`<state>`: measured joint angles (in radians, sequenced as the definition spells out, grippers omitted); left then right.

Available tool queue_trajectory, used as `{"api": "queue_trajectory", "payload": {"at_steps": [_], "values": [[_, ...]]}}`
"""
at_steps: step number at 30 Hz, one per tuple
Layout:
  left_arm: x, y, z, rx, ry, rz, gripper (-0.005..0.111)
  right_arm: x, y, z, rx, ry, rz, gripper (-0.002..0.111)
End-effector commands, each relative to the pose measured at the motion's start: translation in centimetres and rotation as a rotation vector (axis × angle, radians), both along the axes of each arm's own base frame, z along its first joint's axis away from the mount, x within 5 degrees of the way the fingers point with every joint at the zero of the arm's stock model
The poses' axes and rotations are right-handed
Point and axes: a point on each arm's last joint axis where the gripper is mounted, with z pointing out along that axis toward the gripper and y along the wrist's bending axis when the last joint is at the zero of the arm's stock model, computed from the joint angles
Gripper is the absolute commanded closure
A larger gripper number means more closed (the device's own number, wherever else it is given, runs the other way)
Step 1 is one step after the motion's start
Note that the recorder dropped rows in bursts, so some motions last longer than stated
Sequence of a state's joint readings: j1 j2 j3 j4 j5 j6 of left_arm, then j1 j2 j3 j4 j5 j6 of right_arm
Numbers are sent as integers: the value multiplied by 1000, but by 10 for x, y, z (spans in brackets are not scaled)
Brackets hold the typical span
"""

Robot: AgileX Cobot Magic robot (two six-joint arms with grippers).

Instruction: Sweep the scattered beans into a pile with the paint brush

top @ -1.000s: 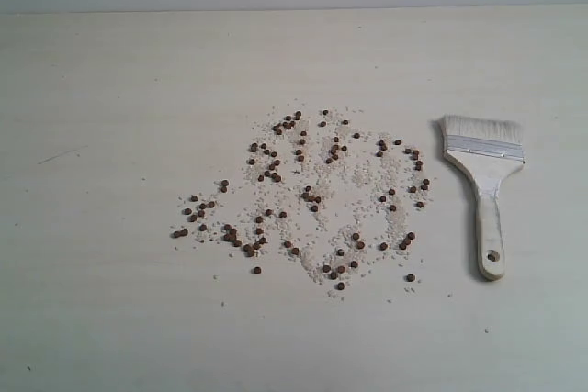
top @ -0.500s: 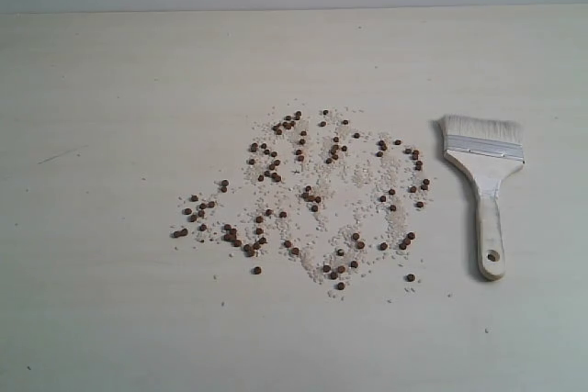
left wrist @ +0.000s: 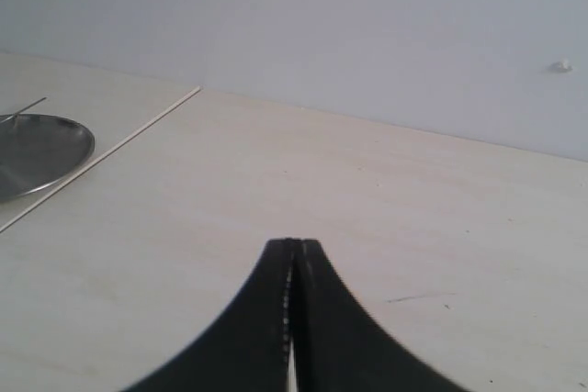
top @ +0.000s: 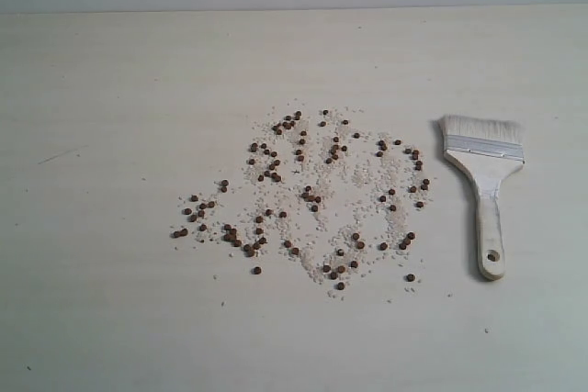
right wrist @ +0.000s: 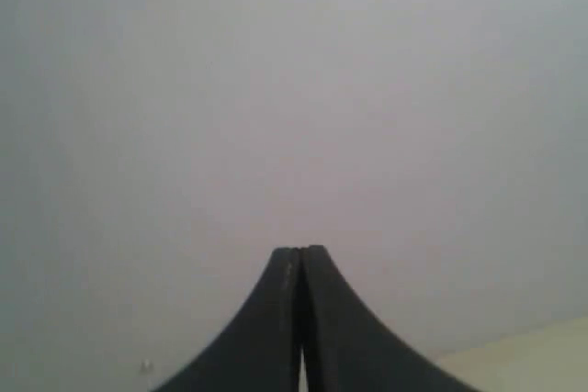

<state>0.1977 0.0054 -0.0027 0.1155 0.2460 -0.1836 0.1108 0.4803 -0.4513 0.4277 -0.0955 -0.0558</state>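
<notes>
You've got both jaws clenched, empty: left gripper (left wrist: 294, 250), right gripper (right wrist: 300, 254). Beans (top: 303, 195) scattered on table (top: 110, 89); paint brush (top: 485, 181) beside them, untouched.

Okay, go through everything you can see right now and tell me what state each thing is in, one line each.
beans: scattered loose, not yet piled.
whitish grains: spread thinly among the beans.
paint brush: lying flat to the right of the beans, bristles toward the far side, untouched.
left pincer: shut, holding nothing.
right pincer: shut, holding nothing.
metal dish: partly in view, contents unclear.
</notes>
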Motion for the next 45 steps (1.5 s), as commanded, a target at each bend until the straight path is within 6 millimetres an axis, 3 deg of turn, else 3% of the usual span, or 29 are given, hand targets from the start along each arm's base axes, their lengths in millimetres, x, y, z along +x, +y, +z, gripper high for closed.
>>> {"api": "queue_trajectory", "payload": {"at_steps": [1,5,9,14,18,19,20,25,28,36,45], "values": [[0,0,-1,-6,-4,2,107,43,14,5,-162,306,103,108],[0,0,-1,-6,-4,2,107,84,19,-5,-367,685,181,108],[0,0,-1,-6,-4,2,107,117,4,-40,-500,1118,77,108],[0,0,-1,-6,-4,2,107,144,6,-99,-493,1438,95,92],[0,0,-1,-6,-4,2,107,160,14,-127,-394,1490,120,76],[0,0,-1,-6,-4,2,107,166,21,-139,-375,1502,152,67],[0,0,-1,-6,-4,2,107,170,27,-146,-387,1497,166,64],[0,0,-1,-6,-4,2,107,183,59,-165,-368,1415,205,64],[0,0,-1,-6,-4,2,107,183,58,-176,-325,1472,161,56],[0,0,-1,-6,-4,2,107,186,57,-207,-363,1566,163,56],[0,0,-1,-6,-4,2,107,189,58,-216,-363,1563,165,56]]}}
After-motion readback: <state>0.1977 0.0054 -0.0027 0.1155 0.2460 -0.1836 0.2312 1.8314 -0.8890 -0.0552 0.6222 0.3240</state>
